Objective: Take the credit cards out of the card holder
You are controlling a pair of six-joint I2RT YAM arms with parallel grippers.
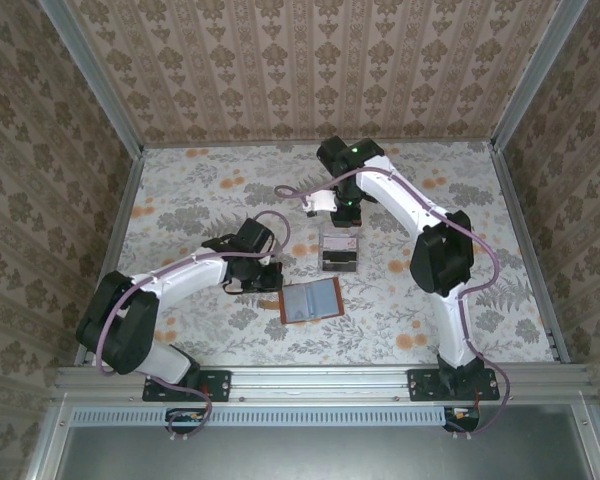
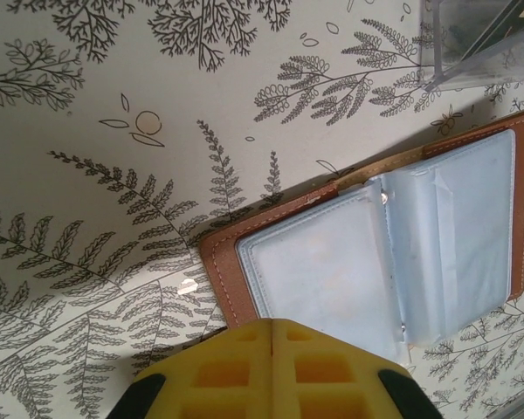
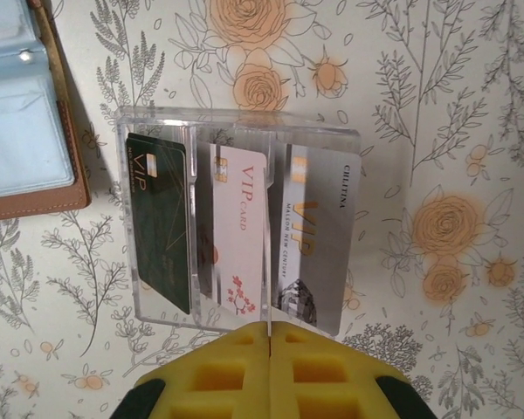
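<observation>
Cards [image 3: 310, 218] stand on edge in a clear tray [image 3: 244, 122], three side by side in separate slots. In the right wrist view the dark card [image 3: 162, 223] is on the left, a pale card [image 3: 238, 227] with red marks is in the middle, and a grey card [image 3: 323, 262] is on the right.

In the top view the wallet [image 1: 312, 300] lies spread open on the floral table [image 1: 460, 200] at frame centre. Its grey-blue lining faces up, and it sits just below and left of the tray with a narrow gap between them. In the left wrist view its clear sleeves look empty, though a loose middle leaf covers part of the right half.

The left gripper [image 2: 273, 336] is at the bottom edge of its view, hovering at the wallet's near edge with its yellow fingers pressed together on nothing. The right gripper [image 3: 271, 336] is likewise closed and empty, low in its frame beside the tray's near wall.

Judging by this, the removal step has yet to be done. The likely next move is for the right gripper to open and reach for a card in the tray.
</observation>
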